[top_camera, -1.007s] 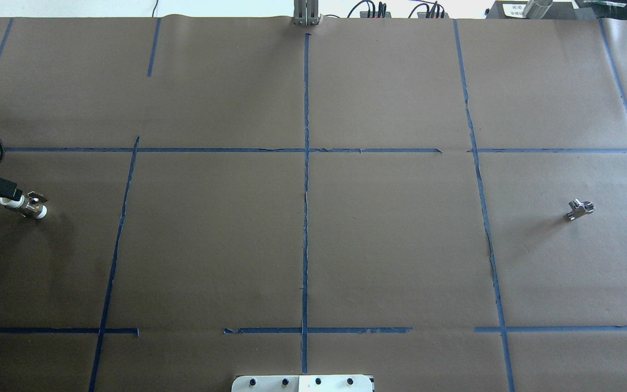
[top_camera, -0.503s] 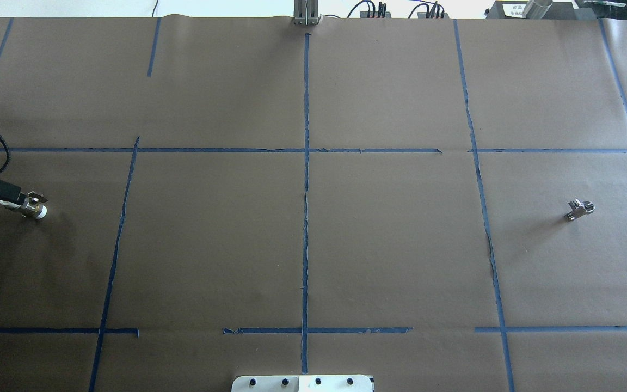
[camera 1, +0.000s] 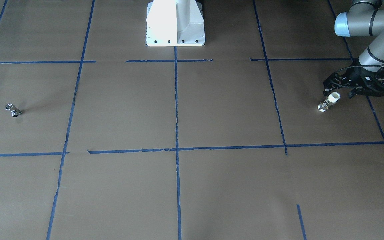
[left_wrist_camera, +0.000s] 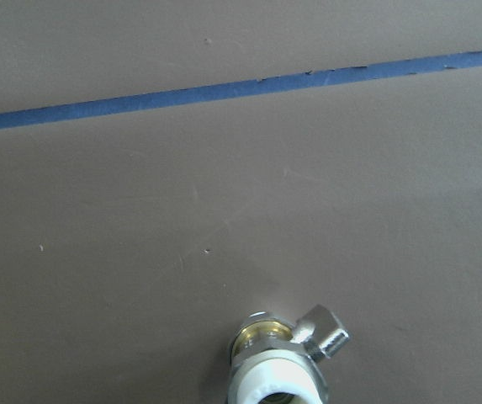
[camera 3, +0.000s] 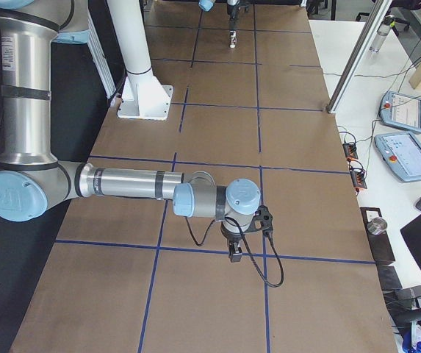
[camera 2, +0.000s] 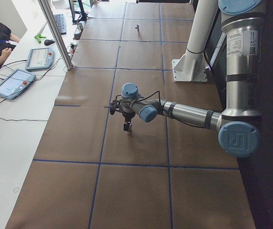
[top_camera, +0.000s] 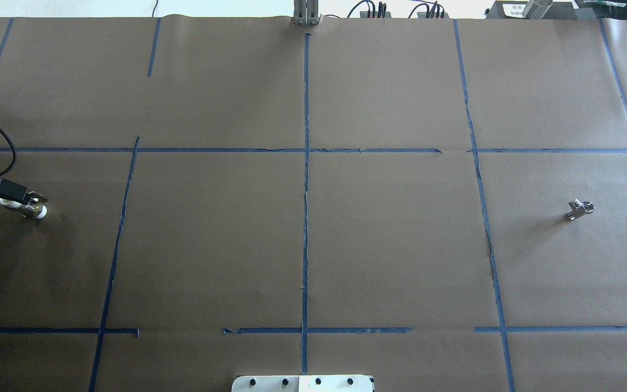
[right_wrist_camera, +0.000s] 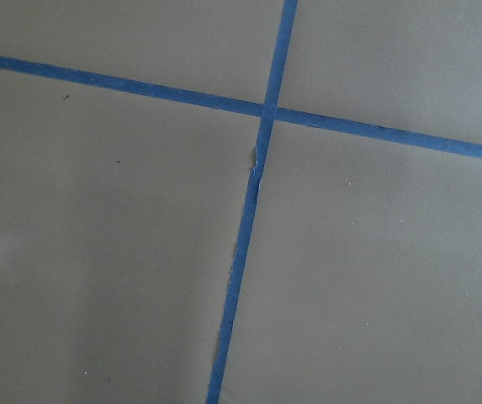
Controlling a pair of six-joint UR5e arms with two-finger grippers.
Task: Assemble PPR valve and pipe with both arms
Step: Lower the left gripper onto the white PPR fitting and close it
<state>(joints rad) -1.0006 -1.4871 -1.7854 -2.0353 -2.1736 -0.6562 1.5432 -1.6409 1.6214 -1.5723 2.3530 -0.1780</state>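
The PPR valve (top_camera: 29, 209), with white ends and a brass band, stands upright on the brown paper at the table's far left. It also shows in the front view (camera 1: 328, 102) and at the bottom of the left wrist view (left_wrist_camera: 279, 367), its lever to the right. My left gripper (camera 1: 339, 91) hangs open just over the valve's upper white end. It shows as a black block in the overhead view (top_camera: 4, 188). The chrome pipe (top_camera: 580, 209) lies alone at the far right (camera 1: 13, 110). My right gripper (camera 3: 236, 251) shows only in the right side view, so I cannot tell whether it is open or shut.
Blue tape lines (top_camera: 306, 179) divide the brown paper into squares. The white pedestal (camera 1: 175, 25) stands at the robot's side of the table. A metal post (top_camera: 306, 13) stands at the far edge. A tape crossing (right_wrist_camera: 266, 109) fills the right wrist view.
My left gripper has edged slightly further over the valve and its cable loop has shifted. The valve and the pipe have not moved.
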